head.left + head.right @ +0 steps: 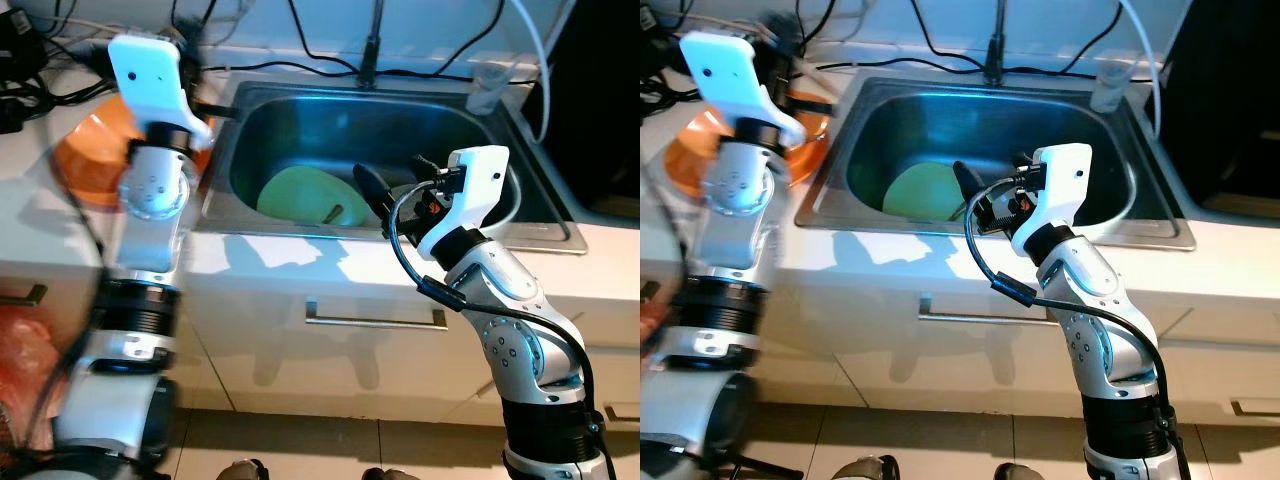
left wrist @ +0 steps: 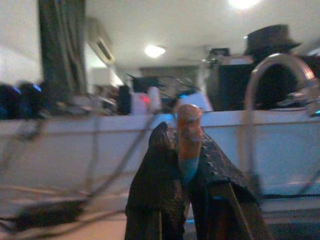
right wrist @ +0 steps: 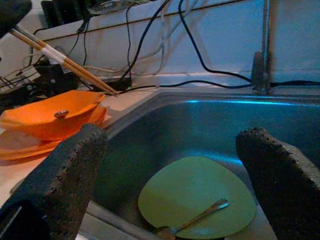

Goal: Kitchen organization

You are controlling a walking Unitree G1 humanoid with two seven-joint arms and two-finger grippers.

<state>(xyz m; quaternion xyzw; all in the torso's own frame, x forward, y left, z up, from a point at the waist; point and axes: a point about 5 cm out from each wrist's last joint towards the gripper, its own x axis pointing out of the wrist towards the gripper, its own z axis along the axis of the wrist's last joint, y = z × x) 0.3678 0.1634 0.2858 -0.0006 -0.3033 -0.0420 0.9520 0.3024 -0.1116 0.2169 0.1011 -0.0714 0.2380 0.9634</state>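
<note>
Green, the plate [image 3: 196, 198] lies in the sink [image 1: 300, 115] with a spoon [image 3: 192, 219] at its six o'clock, the spread-fingered right gripper [image 3: 175, 185] poised to collect it, while the left gripper [image 2: 182, 160] pinches what are probably chopsticks [image 3: 60, 60] above the orange dishes [image 3: 50, 117].

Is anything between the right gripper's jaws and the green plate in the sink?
No. In the right wrist view the right gripper hangs with its jaws open over the sink, and the stretch down to the green plate is bare. A spoon lies on the plate.
</note>
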